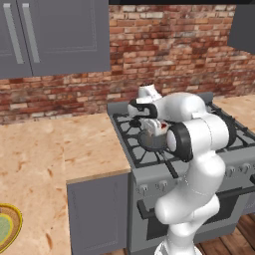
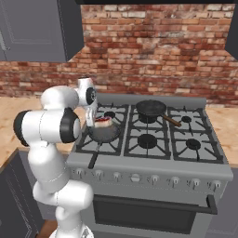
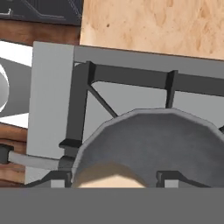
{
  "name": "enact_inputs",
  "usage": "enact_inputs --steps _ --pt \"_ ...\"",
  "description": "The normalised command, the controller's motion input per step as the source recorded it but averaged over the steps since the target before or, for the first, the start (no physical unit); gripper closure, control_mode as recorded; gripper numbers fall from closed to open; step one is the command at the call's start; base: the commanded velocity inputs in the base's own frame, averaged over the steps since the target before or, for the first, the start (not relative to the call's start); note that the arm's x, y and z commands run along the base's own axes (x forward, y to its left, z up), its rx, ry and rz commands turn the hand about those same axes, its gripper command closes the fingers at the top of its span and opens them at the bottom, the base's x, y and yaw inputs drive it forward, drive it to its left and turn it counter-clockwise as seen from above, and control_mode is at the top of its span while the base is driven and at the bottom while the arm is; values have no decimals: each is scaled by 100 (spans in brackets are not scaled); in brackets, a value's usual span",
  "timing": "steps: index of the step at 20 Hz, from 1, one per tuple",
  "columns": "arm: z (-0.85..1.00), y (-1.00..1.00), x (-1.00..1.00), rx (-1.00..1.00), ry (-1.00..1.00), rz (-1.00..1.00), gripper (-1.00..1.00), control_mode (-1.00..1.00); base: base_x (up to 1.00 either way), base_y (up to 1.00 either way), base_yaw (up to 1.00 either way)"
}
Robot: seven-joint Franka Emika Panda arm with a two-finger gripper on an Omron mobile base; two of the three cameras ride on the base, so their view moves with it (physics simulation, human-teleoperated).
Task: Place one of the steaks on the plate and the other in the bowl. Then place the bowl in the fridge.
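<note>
The gripper (image 2: 100, 122) is seen low over the front left burner of the stove (image 2: 153, 162), directly above a dark frying pan (image 2: 104, 135) whose handle runs toward the stove's front edge. A bright red steak (image 2: 102, 122) with a white rim is seen between the fingers in the right base view, just above the pan's bottom; the fingers appear closed against its sides, though whether it is lifted clear of the pan cannot be told. In the left base view the same red steak (image 1: 163, 126) is glimpsed beside the white hand, over the frying pan (image 1: 151, 141). In the hand view the pan's grey inner surface (image 3: 162, 140) is seen below the 2 dark fingertips (image 3: 169, 176), and a pale pinkish-brown slab (image 3: 109, 176) is cut off at the lower edge between them; what it is cannot be told for certain. A 2nd dark frying pan (image 2: 150, 108) rests on the back middle burner, well apart from the gripper. A wooden counter (image 1: 55, 154) lies to the left of the stove, and at its near left corner the edge of a round tan dish (image 1: 11, 227) is seen. A brick wall (image 2: 153, 51) stands behind the stove.
</note>
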Motion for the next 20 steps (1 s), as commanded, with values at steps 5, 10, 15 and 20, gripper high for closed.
enact_inputs --steps 5,10,15,20 --pt "97 2 -90 20 4 0 100 -100 0 0 0" --pt "67 6 -100 10 -8 0 100 -100 0 0 0" --pt "67 23 -100 2 -7 2 100 -100 0 0 0" --pt "12 8 -100 13 -11 1 100 -100 0 0 0"
